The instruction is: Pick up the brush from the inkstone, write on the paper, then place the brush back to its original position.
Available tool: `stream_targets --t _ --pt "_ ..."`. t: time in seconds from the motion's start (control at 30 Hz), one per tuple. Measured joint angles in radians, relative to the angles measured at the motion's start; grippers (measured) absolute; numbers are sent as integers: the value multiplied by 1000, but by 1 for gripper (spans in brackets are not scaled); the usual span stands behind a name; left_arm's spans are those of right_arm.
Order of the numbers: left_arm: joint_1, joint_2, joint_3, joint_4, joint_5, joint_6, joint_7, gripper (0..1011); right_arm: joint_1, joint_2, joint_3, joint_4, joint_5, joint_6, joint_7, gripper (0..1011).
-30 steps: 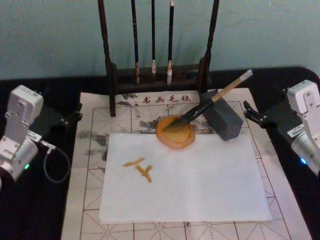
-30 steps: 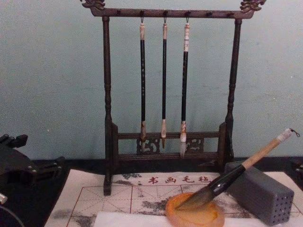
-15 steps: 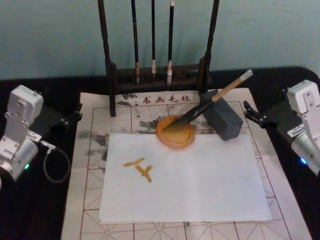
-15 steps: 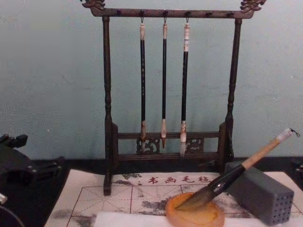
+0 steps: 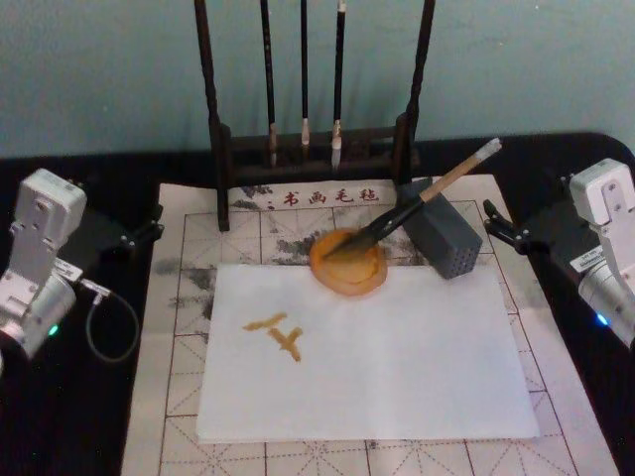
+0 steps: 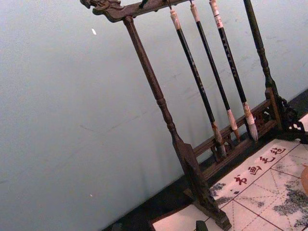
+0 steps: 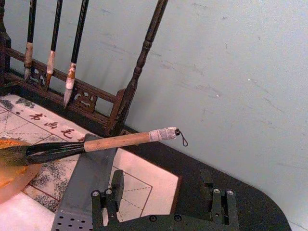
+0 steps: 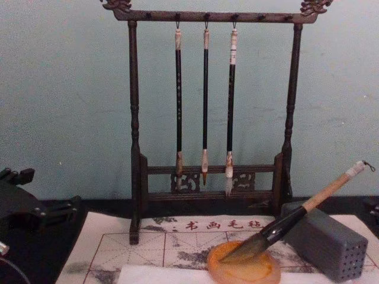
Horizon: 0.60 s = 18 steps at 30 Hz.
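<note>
While both arms are sitting at the sides of the black counter (image 5: 60,426), the left gripper (image 5: 149,226) is hovering just off the left edge of the gridded mat (image 5: 189,248) and the right gripper (image 5: 493,223) just off its right edge, each with its fingers standing apart and holding nothing. The brush (image 5: 417,201) is lying tilted, its dark bristles resting in the inkstone (image 5: 347,286) and its handle leaning across the grey block (image 5: 451,248) just to the right. The inkstone is overlapping the far edge of the paper (image 5: 397,357), which is carrying amber strokes (image 5: 276,335) towards its left side
</note>
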Motion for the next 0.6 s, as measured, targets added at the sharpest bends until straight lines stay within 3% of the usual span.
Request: stream_targets --t 0.27,0.4,0.6 --pt "0 0 0 0 0 0 0 1001 -8 -7 20 -3 16 11 26 1002" --pt "0 0 0 0 0 0 0 1001 -14 -13 40 -11 58 35 64 1003" --pt "0 0 0 0 0 0 0 1001 -18 -38 84 -19 171 108 145 1002"
